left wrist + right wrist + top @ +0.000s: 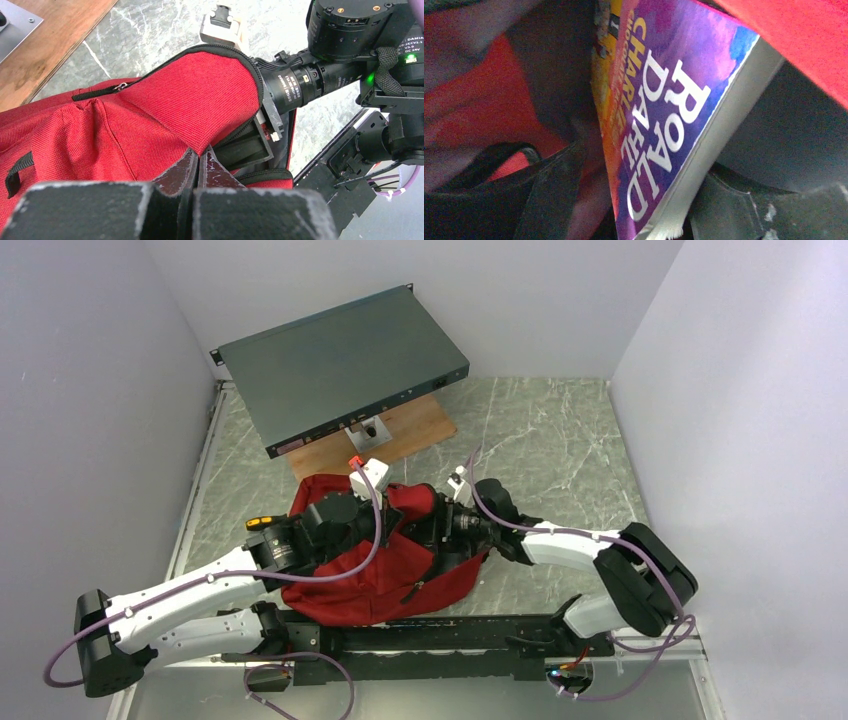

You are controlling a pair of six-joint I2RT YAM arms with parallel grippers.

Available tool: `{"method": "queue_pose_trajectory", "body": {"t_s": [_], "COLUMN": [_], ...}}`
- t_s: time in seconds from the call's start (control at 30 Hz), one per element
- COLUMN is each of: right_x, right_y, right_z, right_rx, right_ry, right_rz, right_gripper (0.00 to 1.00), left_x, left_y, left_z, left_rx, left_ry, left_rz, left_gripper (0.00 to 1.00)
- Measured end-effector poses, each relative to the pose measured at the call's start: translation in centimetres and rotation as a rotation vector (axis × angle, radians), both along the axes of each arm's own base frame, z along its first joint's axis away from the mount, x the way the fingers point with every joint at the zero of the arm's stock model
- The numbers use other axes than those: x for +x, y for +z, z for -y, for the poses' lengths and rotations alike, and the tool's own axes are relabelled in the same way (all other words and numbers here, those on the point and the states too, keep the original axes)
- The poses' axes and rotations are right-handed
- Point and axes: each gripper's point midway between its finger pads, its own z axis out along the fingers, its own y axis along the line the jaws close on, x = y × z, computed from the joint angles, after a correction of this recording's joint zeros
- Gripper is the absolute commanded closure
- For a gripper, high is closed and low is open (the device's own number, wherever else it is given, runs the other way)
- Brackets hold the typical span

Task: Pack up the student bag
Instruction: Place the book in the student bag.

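The dark red student bag (380, 575) lies on the marble table between the two arms, its zipped mouth facing right. My left gripper (201, 156) is shut on the edge of the bag's upper flap (165, 100) and holds it lifted. My right gripper (644, 200) reaches into the mouth, its wrist (470, 522) at the opening. Inside, a purple and orange "Roald Dahl" book (664, 115) stands on edge between the right fingers. The jaws are open, and a gap shows between the left finger (551, 192) and the cover. Red fabric (804, 40) hangs above the book.
A flat dark-grey rack unit (340, 365) rests tilted on a wooden board (410, 430) at the back of the table. White walls close in on the left, right and back. The right arm's motor housing (350, 40) sits close above the bag's mouth.
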Motion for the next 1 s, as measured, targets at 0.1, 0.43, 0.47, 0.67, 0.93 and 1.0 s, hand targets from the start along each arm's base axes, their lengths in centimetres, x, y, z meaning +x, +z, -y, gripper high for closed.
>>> {"method": "queue_pose_trajectory", "body": {"t_s": [0.1, 0.43, 0.47, 0.67, 0.93, 1.0], "right_x": [-0.5, -1.5, -1.9, -3.0, -1.5, -1.2], "right_y": [-0.9, -0.4, -0.2, 0.4, 0.8, 0.9], "right_z": [0.9, 0.0, -0.7, -3.5, 0.0, 0.9], "right_rx": [-0.025, -0.006, -0.004, 0.004, -0.039, -0.044], "right_ry": [-0.004, 0.023, 0.041, 0.119, 0.042, 0.019], "right_rz": [-0.014, 0.005, 0.011, 0.029, 0.089, 0.105], "right_gripper": [0.34, 0.75, 0.74, 0.46, 0.42, 0.60], "left_x": [0.0, -0.1, -0.1, -0.2, -0.3, -0.3], "left_y": [0.0, 0.1, 0.0, -0.3, -0.2, -0.2], "left_z": [0.0, -0.1, -0.1, -0.3, -0.5, -0.5], "left_rx": [0.001, -0.002, 0.000, 0.008, -0.003, -0.003], "left_ry": [0.000, -0.003, -0.003, -0.003, -0.003, -0.002], "left_rz": [0.002, 0.003, 0.002, -0.002, 0.001, 0.001], "left_gripper": [1.00, 1.00, 1.00, 1.00, 1.00, 1.00]}}
